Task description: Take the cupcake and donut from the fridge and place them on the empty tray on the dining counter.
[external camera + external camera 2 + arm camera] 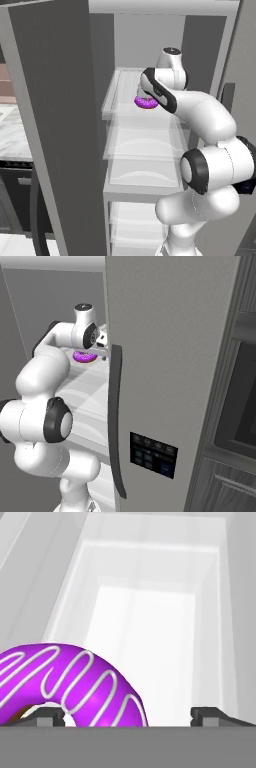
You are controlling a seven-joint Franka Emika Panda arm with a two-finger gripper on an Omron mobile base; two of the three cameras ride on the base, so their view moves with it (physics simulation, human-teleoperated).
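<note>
donut (75,684) on fridge (50,125) shelf, gripper (127,714) open

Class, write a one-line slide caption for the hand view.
Open gripper poised low over the purple-iced donut with white squiggles, lying on a translucent white shelf inside the fridge.

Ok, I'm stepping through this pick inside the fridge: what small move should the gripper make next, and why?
Probably a small shift toward the donut before closing. In the hand view the gripper stands open, and the donut lies off-centre, with one fingertip at its hole and only the right side of its ring between the two. It rests on a translucent fridge shelf. Closing now would likely pinch only its edge, or miss.
</note>
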